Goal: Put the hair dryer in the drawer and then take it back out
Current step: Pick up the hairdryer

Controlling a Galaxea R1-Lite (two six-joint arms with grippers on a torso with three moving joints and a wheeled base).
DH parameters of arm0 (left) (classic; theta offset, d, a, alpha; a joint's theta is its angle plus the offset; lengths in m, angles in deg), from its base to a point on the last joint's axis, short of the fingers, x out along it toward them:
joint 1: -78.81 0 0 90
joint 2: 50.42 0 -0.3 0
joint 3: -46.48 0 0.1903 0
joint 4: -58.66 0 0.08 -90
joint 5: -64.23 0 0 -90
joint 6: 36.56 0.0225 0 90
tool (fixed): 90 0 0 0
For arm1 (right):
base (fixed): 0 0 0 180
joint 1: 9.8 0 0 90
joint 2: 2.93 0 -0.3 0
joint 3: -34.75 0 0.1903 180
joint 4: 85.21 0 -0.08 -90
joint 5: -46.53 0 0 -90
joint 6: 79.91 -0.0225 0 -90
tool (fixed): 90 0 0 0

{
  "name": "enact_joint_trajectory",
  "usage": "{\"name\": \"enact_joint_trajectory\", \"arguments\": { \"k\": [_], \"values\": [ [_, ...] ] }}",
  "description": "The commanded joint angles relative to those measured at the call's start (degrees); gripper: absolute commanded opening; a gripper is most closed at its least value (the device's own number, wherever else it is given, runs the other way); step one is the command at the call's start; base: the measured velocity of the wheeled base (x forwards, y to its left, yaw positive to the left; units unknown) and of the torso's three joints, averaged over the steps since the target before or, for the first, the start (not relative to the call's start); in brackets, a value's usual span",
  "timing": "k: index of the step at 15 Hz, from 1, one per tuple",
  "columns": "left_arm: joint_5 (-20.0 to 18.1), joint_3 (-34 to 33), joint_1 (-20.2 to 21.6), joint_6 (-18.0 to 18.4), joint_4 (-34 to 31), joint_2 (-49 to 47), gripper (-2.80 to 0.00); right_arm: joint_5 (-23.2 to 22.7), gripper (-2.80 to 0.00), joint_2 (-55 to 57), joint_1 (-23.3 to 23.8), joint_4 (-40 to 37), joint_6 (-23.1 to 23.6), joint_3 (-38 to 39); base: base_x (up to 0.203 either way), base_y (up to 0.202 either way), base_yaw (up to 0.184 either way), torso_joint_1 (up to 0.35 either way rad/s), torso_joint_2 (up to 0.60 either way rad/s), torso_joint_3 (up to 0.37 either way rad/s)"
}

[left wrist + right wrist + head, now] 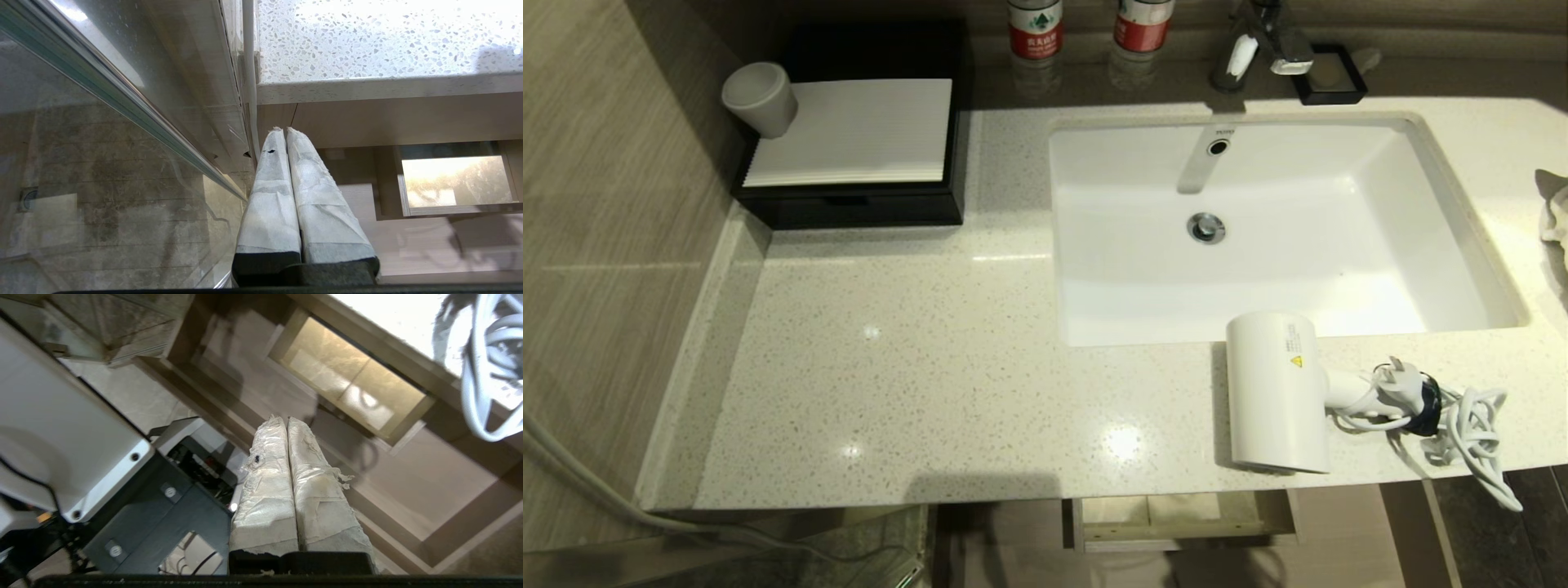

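Already the hair dryer [1278,392] is lying at the table's [890,367] front edge, its cord [1474,433] overhanging; both jaws pressed together, empty; snagging could be dragging it off.

Both grippers' fingers [282,163] pressed together

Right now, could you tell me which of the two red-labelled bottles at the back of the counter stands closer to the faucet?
The right-hand bottle, beside the faucet above the sink; the other bottle stands farther left, near the black box.
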Motion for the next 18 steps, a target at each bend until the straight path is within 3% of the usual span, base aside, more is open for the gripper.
{"name": "enact_joint_trajectory", "arguments": {
  "k": [1,2,5,7,9,11,14,18],
  "values": [
    [0.01,-0.09,0.01,-0.02,0.01,0.02,-2.8,1.6,-2.8,3.35,0.21,2.43,0.46,1.43,0.0,0.0,0.0,0.0,0.0,0.0],
    [0.01,-0.09,0.01,-0.02,0.01,0.02,-2.8,2.3,0.0,4.41,0.87,5.03,0.35,2.38,0.0,0.0,0.0,0.0,0.0,0.0],
    [0.01,0.0,0.01,-0.02,0.01,0.02,-2.8,9.39,0.0,7.78,2.62,11.24,3.26,4.66,0.0,0.0,0.0,0.0,0.0,0.0],
    [0.01,-0.09,0.01,-0.02,0.01,0.02,-2.8,10.8,0.0,10.11,2.55,18.77,3.85,5.23,0.0,0.0,0.0,0.0,0.0,0.0],
    [0.01,-0.08,0.01,-0.02,0.01,0.02,-2.8,11.25,0.0,10.08,2.74,20.34,4.34,5.18,0.0,0.0,0.0,0.0,0.0,0.0],
    [0.01,0.0,0.01,-0.02,0.01,0.02,-2.8,10.82,0.0,10.2,4.72,21.82,5.07,4.72,0.0,0.0,0.0,0.0,0.0,0.0],
    [0.09,-0.08,0.01,-0.02,0.01,0.02,-2.8,9.13,0.0,9.02,6.81,22.83,10.99,3.78,0.0,0.0,0.0,0.0,0.0,0.0],
    [0.01,0.0,0.01,-0.02,0.01,0.02,-2.8,1.33,0.0,9.86,12.66,27.23,15.0,3.63,0.0,0.0,0.0,0.0,0.0,0.0]
  ]
}}
